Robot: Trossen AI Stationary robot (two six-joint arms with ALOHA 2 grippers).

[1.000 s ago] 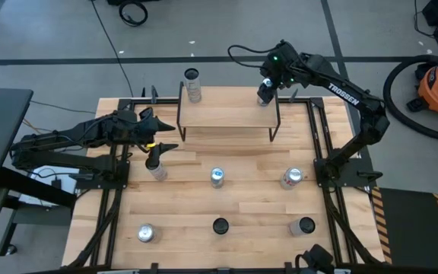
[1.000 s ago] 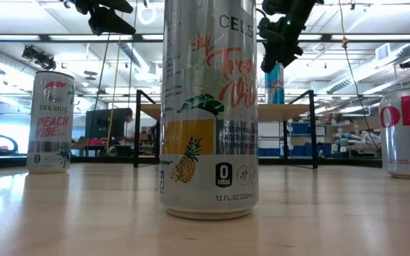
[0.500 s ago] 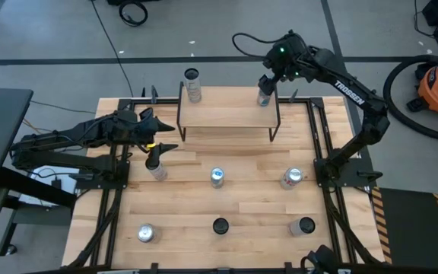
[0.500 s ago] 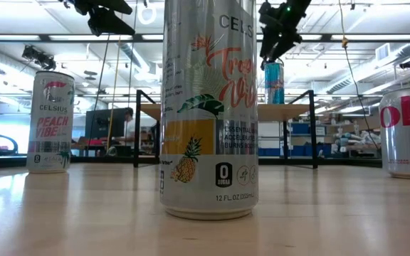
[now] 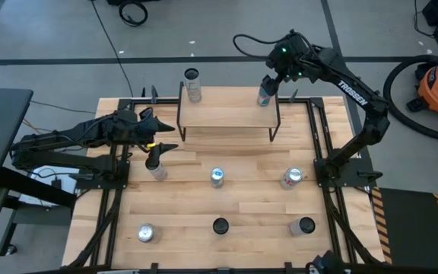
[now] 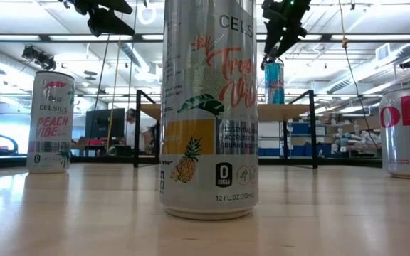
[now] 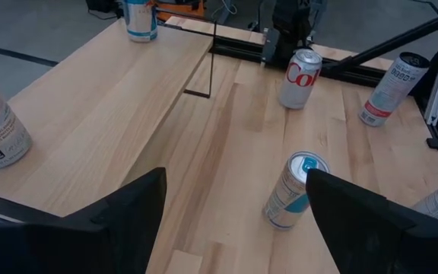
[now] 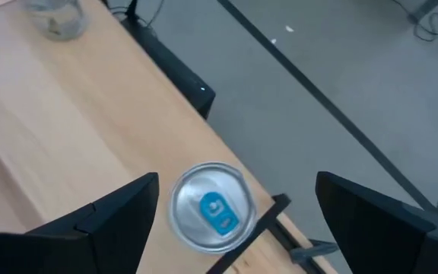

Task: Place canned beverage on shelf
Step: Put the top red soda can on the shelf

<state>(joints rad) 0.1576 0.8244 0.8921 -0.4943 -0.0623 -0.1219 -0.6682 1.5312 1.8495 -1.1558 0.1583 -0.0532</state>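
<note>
With fingers spread and clear above the blue can point(image 5: 264, 97), right gripper point(image 5: 274, 78) looks finished releasing it at the shelf's point(image 5: 226, 116) two o'clock corner. Left gripper point(image 5: 160, 136) open, waiting at nine o'clock. Next: probably fetch another can.

The right arm reached from its base at the worktop's right edge up and back toward the far right corner, its pincer point(image 5: 268, 81) pointed downward with the two fingers point(image 8: 105, 228) spread wide and nothing between them. The left arm was held well above the table and stretched across the left side, its pincer point(image 5: 160, 137) open, fingers point(image 7: 120, 221) apart, gripping nothing.
</note>
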